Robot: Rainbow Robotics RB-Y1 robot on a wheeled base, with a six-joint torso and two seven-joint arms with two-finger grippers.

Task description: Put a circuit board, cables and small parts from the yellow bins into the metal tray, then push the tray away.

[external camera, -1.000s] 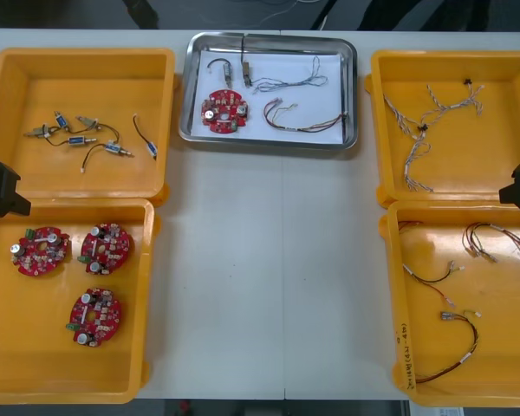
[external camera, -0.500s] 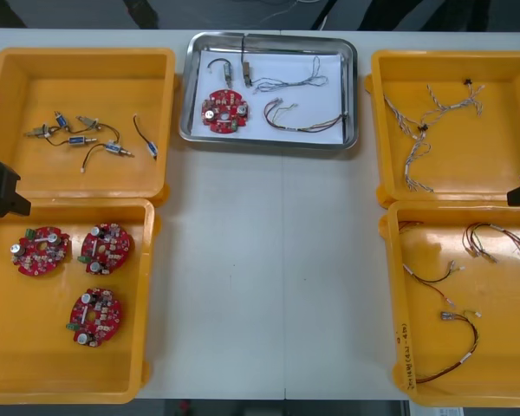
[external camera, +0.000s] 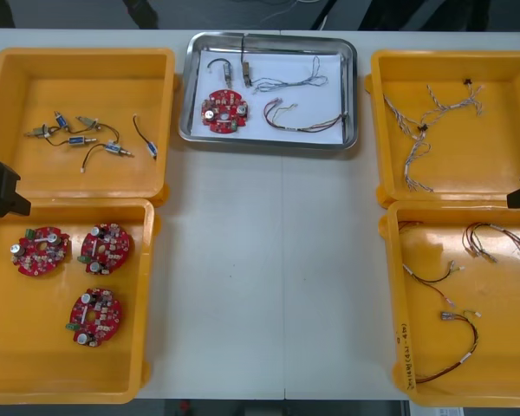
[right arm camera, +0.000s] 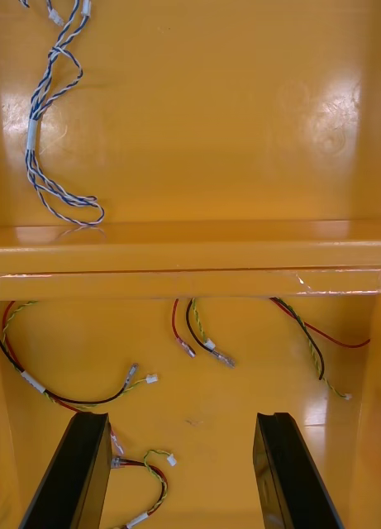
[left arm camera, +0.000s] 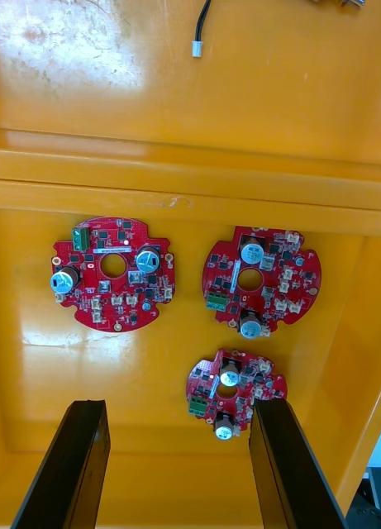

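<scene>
Where my left gripper (left arm camera: 178,409) hangs: above the near left bin (external camera: 147,295), fingers (left arm camera: 74,463) spread wide, pinching nothing.
Under those fingers: three spare circuit boards (left arm camera: 113,273), one lying just ahead between the tips.
Right gripper (right arm camera: 182,417): above the near right bin (external camera: 397,329), fingers likewise spread and empty, with red and yellow cables (right arm camera: 74,388) loose on the floor beneath.
Far left bin (external camera: 167,104): small metal parts (external camera: 74,139) on black leads.
Far right bin (external camera: 377,113): twisted blue and white cables (external camera: 420,139).
Metal tray (external camera: 269,141): far middle of the desk (external camera: 269,286), between the two far bins, well ahead of and inward from both grippers, its long side running across the desk.
Tray load: one tray board (external camera: 223,111), a reddish cable (external camera: 299,121), a pale twisted cable (external camera: 286,82), and a small metal part (external camera: 243,69).
Nearer arm: neither, I judge; the tray lies about evenly between them.
Stage: loading looks complete; at most a push toward the far edge remains.
</scene>
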